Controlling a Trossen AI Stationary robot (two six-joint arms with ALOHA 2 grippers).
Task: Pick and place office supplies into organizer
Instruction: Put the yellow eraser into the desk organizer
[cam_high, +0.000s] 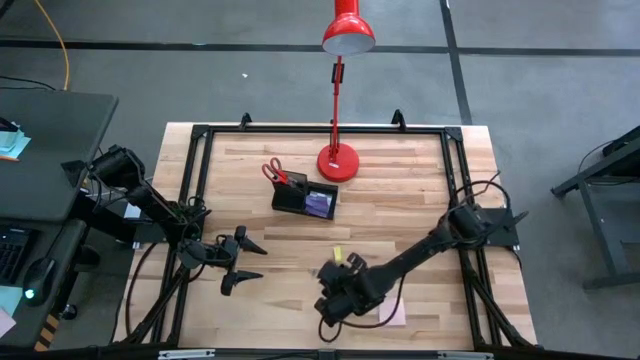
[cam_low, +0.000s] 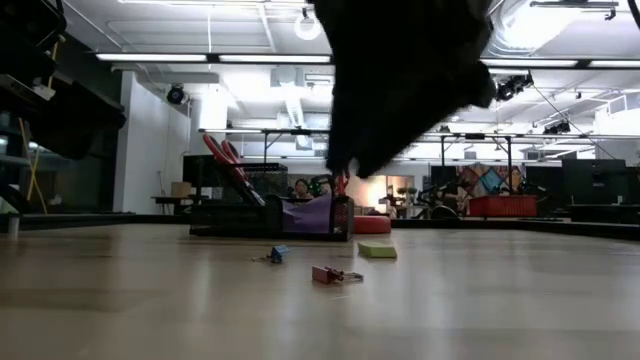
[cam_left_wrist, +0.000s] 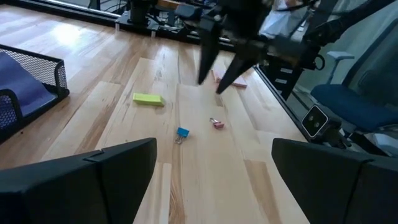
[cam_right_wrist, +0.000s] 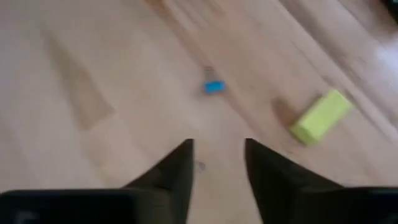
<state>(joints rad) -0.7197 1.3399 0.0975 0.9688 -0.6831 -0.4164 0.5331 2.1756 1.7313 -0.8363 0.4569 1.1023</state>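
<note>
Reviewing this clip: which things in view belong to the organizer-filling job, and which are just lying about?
Job:
organizer
scissors, already in it
purple pad, already in it
yellow block
blue clip
red clip
pink pad
right gripper, empty, above the table
left gripper, open, waiting

Lying about:
lamp

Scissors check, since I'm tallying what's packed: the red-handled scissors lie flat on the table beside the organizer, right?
No. In the high view the red-handled scissors already stand in the organizer, handles sticking up out of its compartment; they aren't lying flat on the table.
</note>
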